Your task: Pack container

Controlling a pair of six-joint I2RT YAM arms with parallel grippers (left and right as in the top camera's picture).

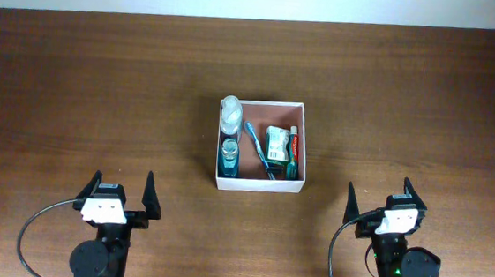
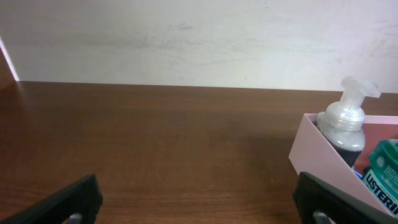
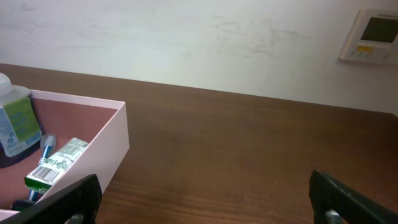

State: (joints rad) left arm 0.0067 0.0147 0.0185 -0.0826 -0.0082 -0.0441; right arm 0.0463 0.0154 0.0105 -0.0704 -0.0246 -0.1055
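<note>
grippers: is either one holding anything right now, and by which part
Nothing is held. The left gripper and right gripper are both open and empty, well short of the container.

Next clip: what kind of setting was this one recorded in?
Probably an indoor room set up as a robot workbench: a brown wooden table against a plain white wall, a wall-mounted control panel, and a box holding toiletries.

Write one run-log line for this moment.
left gripper: open, empty | right gripper: open, empty | container: holds pump bottle, mouthwash, toothbrush, packet, toothpaste
</note>
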